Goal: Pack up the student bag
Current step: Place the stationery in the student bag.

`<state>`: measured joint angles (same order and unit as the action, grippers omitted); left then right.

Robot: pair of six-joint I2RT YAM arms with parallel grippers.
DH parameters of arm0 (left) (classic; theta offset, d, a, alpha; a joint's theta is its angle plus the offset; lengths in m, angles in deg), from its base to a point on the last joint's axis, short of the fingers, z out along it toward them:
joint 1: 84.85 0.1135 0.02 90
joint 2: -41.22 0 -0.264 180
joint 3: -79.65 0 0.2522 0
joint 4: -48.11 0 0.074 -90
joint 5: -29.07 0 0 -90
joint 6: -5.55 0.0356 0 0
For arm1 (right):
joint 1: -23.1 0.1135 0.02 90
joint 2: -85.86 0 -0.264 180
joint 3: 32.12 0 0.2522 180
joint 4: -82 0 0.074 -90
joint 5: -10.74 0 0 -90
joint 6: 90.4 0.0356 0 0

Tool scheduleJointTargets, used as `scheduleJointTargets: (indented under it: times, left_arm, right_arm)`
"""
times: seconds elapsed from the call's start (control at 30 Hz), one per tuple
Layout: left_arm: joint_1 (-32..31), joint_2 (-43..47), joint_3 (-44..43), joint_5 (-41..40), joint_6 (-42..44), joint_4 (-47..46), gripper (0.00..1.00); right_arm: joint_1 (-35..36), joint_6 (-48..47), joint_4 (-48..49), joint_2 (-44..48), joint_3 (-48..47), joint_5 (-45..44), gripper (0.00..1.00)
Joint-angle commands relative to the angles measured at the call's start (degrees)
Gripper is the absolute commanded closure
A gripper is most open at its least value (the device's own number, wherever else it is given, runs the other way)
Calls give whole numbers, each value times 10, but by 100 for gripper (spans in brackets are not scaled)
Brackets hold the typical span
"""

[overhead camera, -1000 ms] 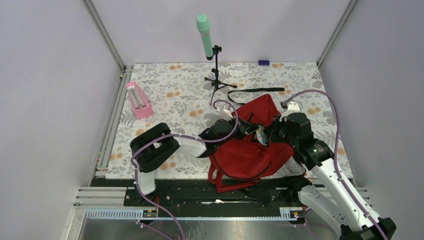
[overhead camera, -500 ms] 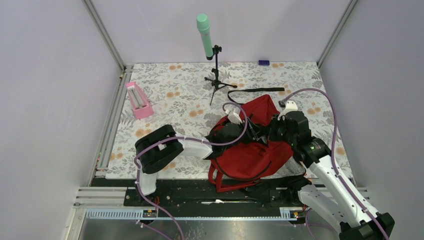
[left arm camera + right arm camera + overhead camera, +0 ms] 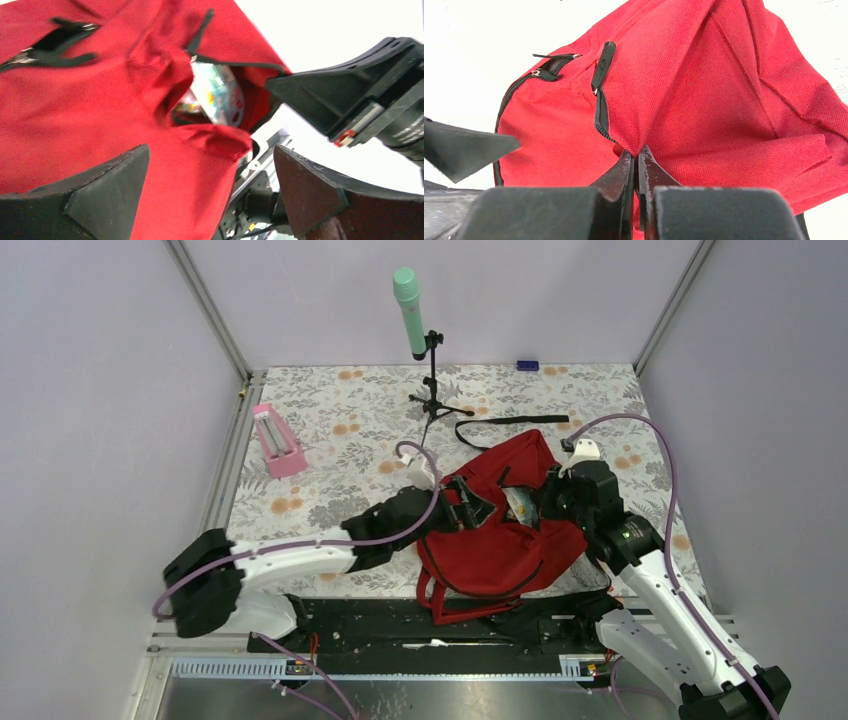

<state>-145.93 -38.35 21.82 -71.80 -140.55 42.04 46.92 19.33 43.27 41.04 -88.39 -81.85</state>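
The student bag, dark red with black zippers, lies on the floral mat between my two arms. Its top opening gapes, and a colourful item sits inside it. My left gripper is open just left of that opening, with nothing between its fingers; in the left wrist view the gripper has red fabric below it. My right gripper is shut on a pinch of the bag's fabric beside a zipper, holding the opening's right edge up.
A pink box lies at the mat's left side. A green microphone on a black tripod stand stands at the back. A black strap lies behind the bag, and a small blue object sits by the far wall.
My left gripper opened and drew back to the left, its arm now stretched out low. My right gripper kept its pinch.
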Motion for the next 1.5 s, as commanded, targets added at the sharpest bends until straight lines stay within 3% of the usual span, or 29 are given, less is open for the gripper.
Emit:
scheduleJointTargets:
  times: [0.0, 0.1, 0.33, 0.53, 0.83, 0.87, 0.9, 1.0, 1.1, 1.3, 1.47]
  left_arm:
    - [8, 71, 20, -61, 9, 190, 2]
    - [14, 116, 47, -53, 7, 256, 1]
    - [51, 228, 142, -25, -5, 277, 1]
    - [92, 190, 254, 132, -82, -8, 1]
    - [86, 50, 186, 183, -76, -92, 3]
    - [87, 38, 182, 189, -72, -97, 10]
    - [87, 27, 179, 195, -70, -106, 23]
    - [87, 6, 176, 207, -75, -138, 71]
    - [88, 16, 144, 207, -41, -106, 97]
    - [114, 75, -11, 203, 100, 71, 100]
    - [181, 95, -155, 256, 186, 218, 100]
  right_arm:
    - [4, -9, 34, 0, -37, -25, 100]
    - [4, -9, 39, -8, -38, -26, 100]
    - [4, -3, 33, -28, -38, -35, 100]
    - [4, -2, 40, -27, -39, -23, 100]
    - [4, -2, 32, -20, -43, -23, 100]
    - [4, -2, 32, -19, -42, -24, 100]
    - [4, -2, 32, -18, -42, -26, 100]
    - [4, -6, 32, -18, -44, -29, 100]
    - [4, -21, 31, -15, -53, -35, 100]
    - [4, -74, 20, -1, -115, -72, 100]
    - [5, -112, 27, 3, -188, -66, 100]
